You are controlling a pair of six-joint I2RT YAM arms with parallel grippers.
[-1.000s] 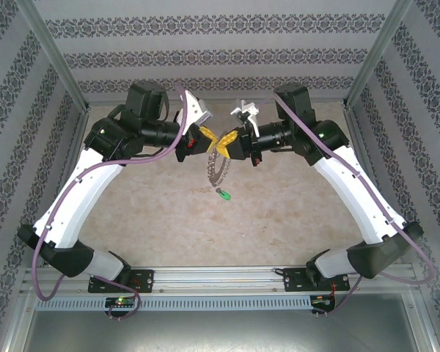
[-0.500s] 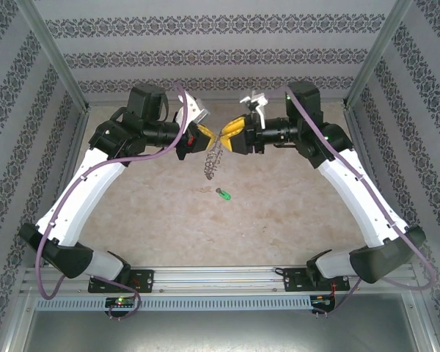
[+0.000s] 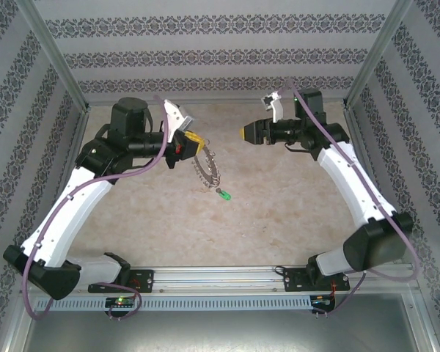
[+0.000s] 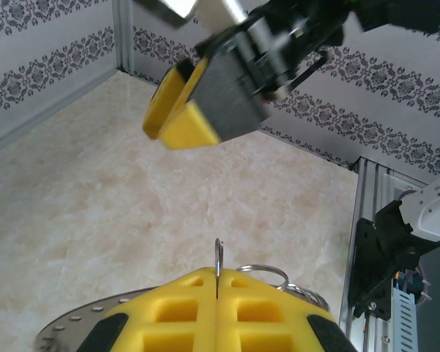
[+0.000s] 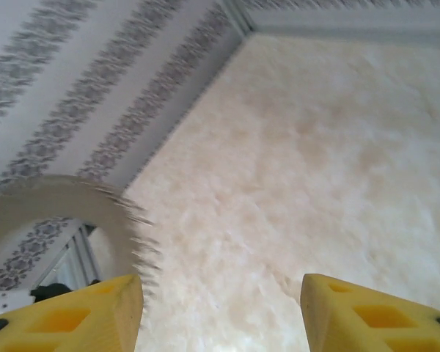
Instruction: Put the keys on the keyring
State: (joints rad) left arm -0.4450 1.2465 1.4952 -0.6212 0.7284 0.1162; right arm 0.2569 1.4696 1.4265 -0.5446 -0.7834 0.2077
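The right claw [image 3: 242, 133] has let go and backed off, open. The left claw [image 3: 194, 141] grips the ring [image 3: 206, 170]. The key [image 3: 223, 195] maybe lies loose.

Soft, even light is filling the top view, and it is not coming from any one side that I can tell. The pale table [image 3: 293, 213] is looking bright, with no shiny glare spots. Only faint, soft shadows are lying under the white arms [image 3: 81, 198]. The straight posts [image 3: 55, 62] are leaning outward near the edges of this view.

In the left wrist view, the right gripper [image 4: 177, 116] is looking smeared and fuzzy, while the left gripper [image 4: 216, 282] up close is looking sharp.

In the right wrist view, the keyring [image 5: 125, 220] is showing as a pale, blurry curve, and the table is looking washed out and foggy.
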